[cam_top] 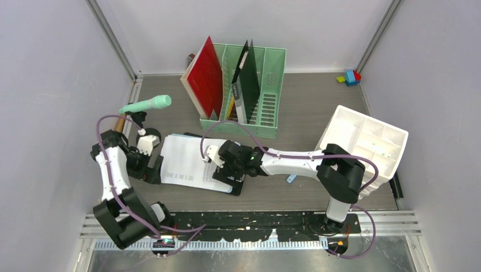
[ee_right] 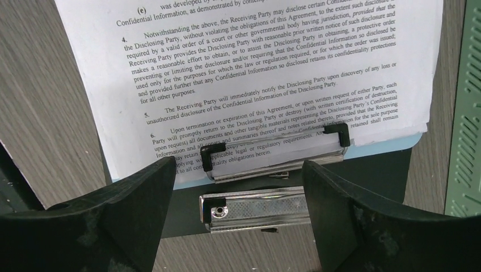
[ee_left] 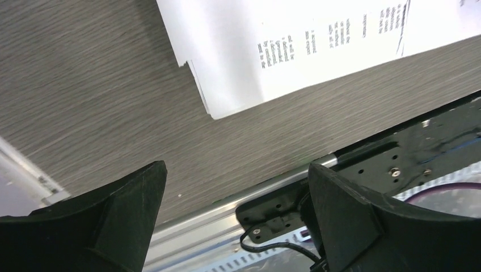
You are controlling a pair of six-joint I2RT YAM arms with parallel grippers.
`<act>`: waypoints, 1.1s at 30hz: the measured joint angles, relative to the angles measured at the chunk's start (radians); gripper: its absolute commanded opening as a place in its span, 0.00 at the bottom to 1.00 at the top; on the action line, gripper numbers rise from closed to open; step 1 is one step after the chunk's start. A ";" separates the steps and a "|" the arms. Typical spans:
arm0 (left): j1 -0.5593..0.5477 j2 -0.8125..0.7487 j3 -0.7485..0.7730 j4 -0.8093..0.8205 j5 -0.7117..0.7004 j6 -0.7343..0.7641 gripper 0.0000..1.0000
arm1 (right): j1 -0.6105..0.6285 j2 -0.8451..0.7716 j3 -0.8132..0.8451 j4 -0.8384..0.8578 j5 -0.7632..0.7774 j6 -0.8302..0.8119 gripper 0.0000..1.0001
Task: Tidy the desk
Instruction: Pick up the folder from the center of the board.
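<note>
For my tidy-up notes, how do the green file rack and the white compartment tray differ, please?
The green file rack is slotted and holds folders; the white compartment tray is plain-walled and looks nearly empty. The rack stands at the back, the tray at the right edge. Both are divided organisers.

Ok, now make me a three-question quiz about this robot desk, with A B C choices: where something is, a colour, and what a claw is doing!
1. Where is the red folder? A on the floor. B standing in the slotted rack. C inside a bag.
2. What colour is the slotted rack? A mint green. B orange. C purple.
3. What is the right claw doing? A squeezing a pen. B squeezing a cup. C open over the metal clip of the clipboard.
Answers: 1 B, it leans in the rack's left slot. 2 A, its walls look mint green. 3 C, its fingers stand wide apart with the clip between them.
</note>
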 measured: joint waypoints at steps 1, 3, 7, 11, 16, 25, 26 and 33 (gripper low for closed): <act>0.029 0.032 0.011 -0.004 0.031 0.008 1.00 | 0.004 0.008 0.004 0.000 0.007 -0.008 0.87; 0.077 0.098 0.027 -0.005 0.085 0.016 1.00 | 0.010 0.019 0.005 -0.002 0.016 -0.015 0.87; 0.134 0.179 0.033 -0.002 0.161 0.015 1.00 | 0.012 0.029 0.005 -0.006 0.021 -0.027 0.87; 0.156 0.227 0.034 0.008 0.220 0.010 1.00 | 0.012 0.029 0.006 -0.008 0.019 -0.032 0.86; 0.163 0.296 0.039 0.052 0.269 -0.011 1.00 | 0.014 0.030 0.023 -0.031 0.006 -0.035 0.85; 0.187 0.406 0.057 0.141 0.338 -0.045 1.00 | 0.037 0.030 0.045 -0.072 -0.027 -0.040 0.84; 0.189 0.417 0.059 0.149 0.341 -0.044 1.00 | 0.040 0.030 0.046 -0.075 -0.034 -0.041 0.84; 0.192 0.460 0.059 0.146 0.369 0.018 1.00 | 0.051 0.030 0.046 -0.089 -0.069 -0.056 0.84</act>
